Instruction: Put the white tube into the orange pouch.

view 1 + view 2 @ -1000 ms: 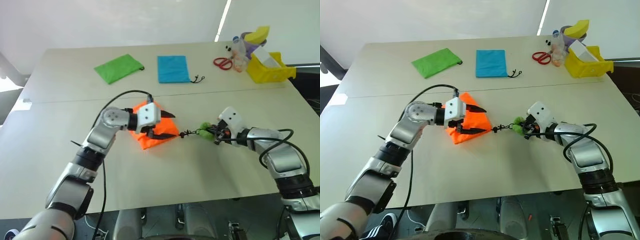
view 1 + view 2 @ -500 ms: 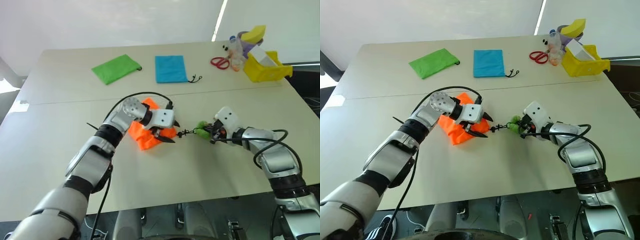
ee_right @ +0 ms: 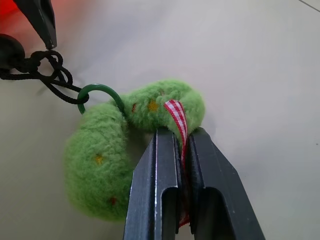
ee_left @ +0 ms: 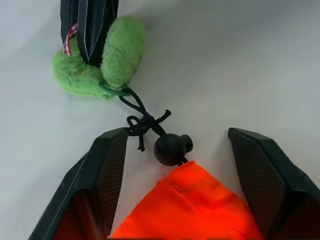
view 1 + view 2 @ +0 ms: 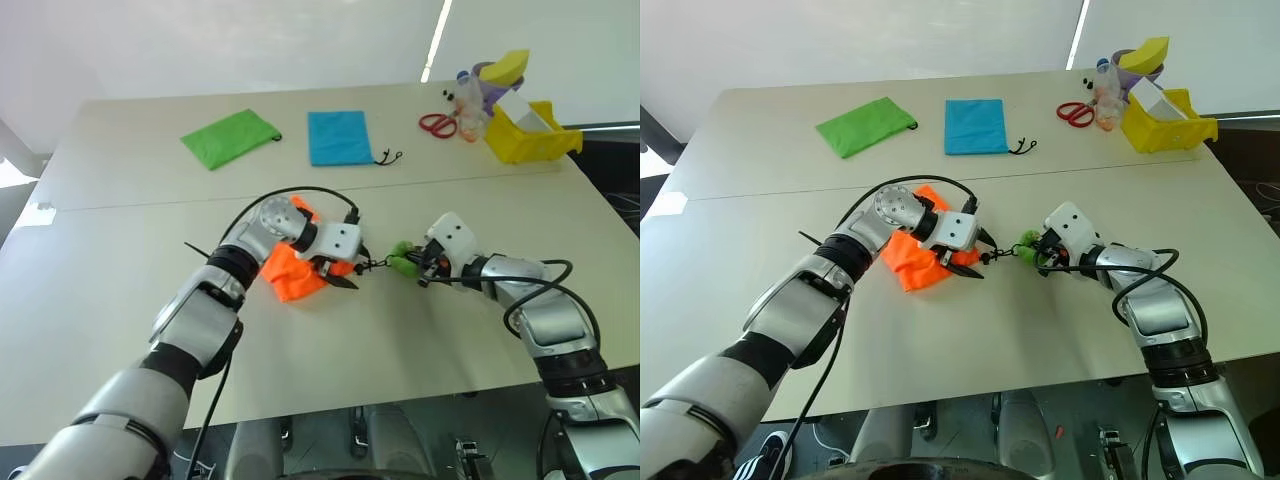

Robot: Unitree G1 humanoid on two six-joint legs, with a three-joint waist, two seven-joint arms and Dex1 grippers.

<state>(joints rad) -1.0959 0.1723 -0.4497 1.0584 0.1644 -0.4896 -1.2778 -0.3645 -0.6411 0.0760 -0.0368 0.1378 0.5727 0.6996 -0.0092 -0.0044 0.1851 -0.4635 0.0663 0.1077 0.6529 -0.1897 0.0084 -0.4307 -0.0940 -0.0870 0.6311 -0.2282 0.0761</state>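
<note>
R gripper [image 3: 181, 165]: jaws closed on the red-white checked ribbon [image 3: 176, 114] of a fuzzy green plush charm [image 3: 117, 155], which hangs by a green ring [image 3: 96, 91] on the black drawstring cord [image 4: 142, 117] of the bright orange fabric pouch [image 5: 292, 272].

L gripper [image 4: 192, 150]: jaws open, nothing held, one finger each side of the black round cord stopper [image 4: 170, 148] at the pouch's neck.

Step, as I read it: open the pouch mouth. To do it well: R keeps the charm pinned so the cord stays taut. L should close on fabric just behind the stopper, not on the cord knot, then pull away from R along the tabletop [image 5: 420, 350]. Go slow; thin fabric may slip out.

Hard to make out:
- The white tube isn't anywhere I can pick out; it may be among the clutter by the yellow plastic bin [image 5: 530, 135], can't confirm.
- Pouch mouth covered by L gripper in the head views; wrist view cuts off most of the pouch, so can't tell if it's cinched fully.
</note>
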